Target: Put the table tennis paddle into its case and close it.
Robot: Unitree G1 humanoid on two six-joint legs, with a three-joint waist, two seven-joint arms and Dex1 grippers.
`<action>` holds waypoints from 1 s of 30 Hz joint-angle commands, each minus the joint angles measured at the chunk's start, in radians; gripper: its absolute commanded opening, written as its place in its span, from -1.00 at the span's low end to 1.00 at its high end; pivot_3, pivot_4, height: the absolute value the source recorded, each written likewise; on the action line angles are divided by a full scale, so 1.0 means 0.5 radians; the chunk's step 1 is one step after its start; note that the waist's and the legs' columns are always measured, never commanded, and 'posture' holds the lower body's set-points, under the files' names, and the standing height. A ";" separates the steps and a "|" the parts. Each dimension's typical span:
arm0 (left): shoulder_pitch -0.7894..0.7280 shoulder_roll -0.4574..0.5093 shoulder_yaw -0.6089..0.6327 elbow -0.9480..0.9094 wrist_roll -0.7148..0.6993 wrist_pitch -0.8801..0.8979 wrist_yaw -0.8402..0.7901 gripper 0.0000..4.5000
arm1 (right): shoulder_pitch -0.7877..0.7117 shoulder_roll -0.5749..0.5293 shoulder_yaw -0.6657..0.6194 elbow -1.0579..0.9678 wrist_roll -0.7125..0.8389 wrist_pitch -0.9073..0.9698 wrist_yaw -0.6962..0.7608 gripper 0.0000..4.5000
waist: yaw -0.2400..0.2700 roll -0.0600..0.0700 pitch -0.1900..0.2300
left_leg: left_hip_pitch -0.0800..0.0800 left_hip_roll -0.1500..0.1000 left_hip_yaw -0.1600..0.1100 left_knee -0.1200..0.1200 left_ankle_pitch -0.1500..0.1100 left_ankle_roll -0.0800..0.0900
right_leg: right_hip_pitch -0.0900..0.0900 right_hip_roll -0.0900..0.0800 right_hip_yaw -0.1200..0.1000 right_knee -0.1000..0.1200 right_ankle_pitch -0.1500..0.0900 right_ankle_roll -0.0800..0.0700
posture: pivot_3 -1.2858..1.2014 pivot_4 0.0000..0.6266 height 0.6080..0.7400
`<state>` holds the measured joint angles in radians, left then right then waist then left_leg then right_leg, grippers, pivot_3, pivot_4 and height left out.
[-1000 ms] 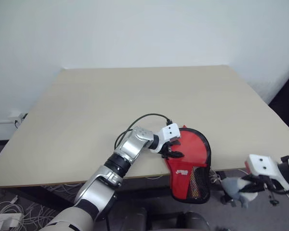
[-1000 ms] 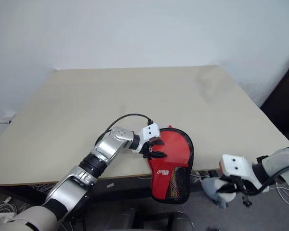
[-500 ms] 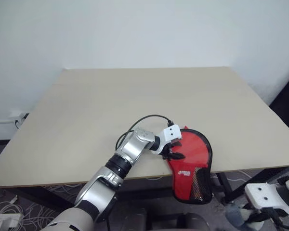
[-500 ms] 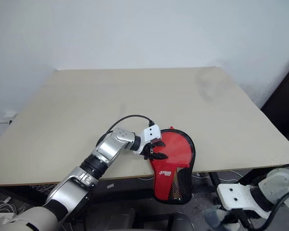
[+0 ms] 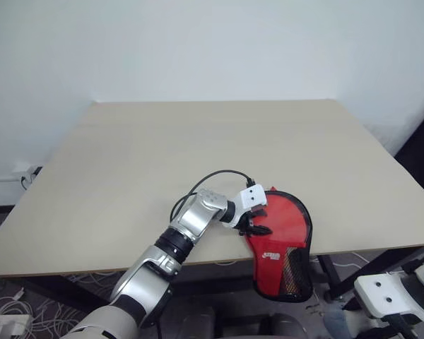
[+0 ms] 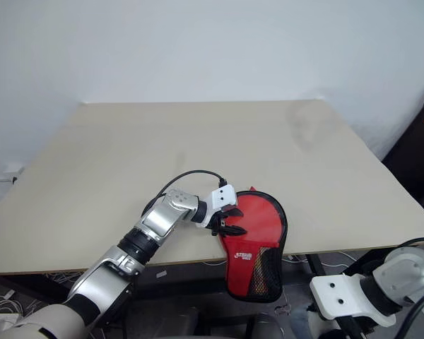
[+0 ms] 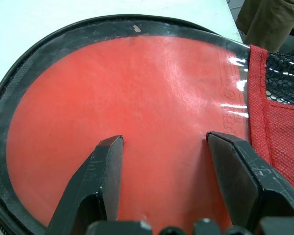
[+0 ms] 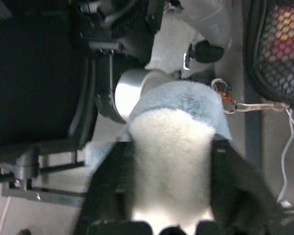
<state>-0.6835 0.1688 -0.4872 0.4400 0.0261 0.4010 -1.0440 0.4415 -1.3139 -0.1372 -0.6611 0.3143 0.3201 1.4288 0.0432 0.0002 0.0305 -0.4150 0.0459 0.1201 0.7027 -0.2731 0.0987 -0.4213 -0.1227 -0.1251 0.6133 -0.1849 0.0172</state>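
Lying at the desk's (image 5: 198,155) near edge, toward its right corner, the case (image 5: 281,240) shows its red side up, round end on the desktop and narrow mesh end hanging past the edge. In the left eye view the left tool (image 5: 255,224) rests on the round part of the case from the left side, fingers parted. The right tool sits below the desk's near right corner, off the desktop, with its white wrist block (image 5: 385,298) showing; its fingers cannot be made out here.

The right eye view gives the same layout: case (image 6: 258,236) overhanging the near edge, left tool (image 6: 228,224) on its left rim.

In the left wrist view the two black fingers (image 7: 100,181) stand apart, tips pressed on the clear panel, and the red rubber face of the table tennis paddle (image 7: 137,112) lies under that panel, inside the black trim.

In the right wrist view the right tool (image 8: 169,161) has a fluffy blue-and-white object (image 8: 171,142) between its spread fingers; whether it is gripped, I cannot tell. A metal clip (image 8: 235,104) hangs beside the mesh.
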 commanded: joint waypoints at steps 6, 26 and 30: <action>0.082 0.059 -0.101 0.158 0.104 0.068 -0.006 0.28 | -0.253 0.028 -0.035 0.051 0.173 0.145 0.009 0.51 | -0.001 0.000 0.000 | 0.002 0.000 0.000 0.000 0.000 0.000 | 0.001 0.000 0.000 -0.001 0.000 0.000 | 0.03 -1.00 0.75; -0.111 0.376 0.532 -0.222 -0.477 0.298 -0.321 0.28 | -1.525 0.696 0.255 0.811 0.238 0.625 -0.543 0.51 | -0.067 0.003 0.011 | -0.009 0.004 0.011 -0.003 0.000 -0.006 | -0.023 0.000 -0.002 0.006 0.004 -0.006 | 0.03 -1.00 0.75; -0.090 0.568 0.588 -0.376 -0.533 0.348 -0.412 0.28 | -1.577 0.725 0.273 0.901 0.213 0.618 -0.559 0.51 | -0.067 0.002 0.012 | -0.036 -0.001 0.013 0.009 0.009 -0.009 | -0.043 0.000 0.002 0.020 0.007 -0.001 | 0.03 -1.00 0.75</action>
<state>-0.7097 0.4344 -0.2234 0.3121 -0.2117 0.5673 -1.2255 -0.3168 -0.9533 0.0181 -0.2154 0.4201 0.6309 1.1573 0.0097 0.0014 0.0367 -0.4331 0.0453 0.1276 0.7075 -0.2685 0.0947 -0.4430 -0.1226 -0.1238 0.6229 -0.1816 0.0173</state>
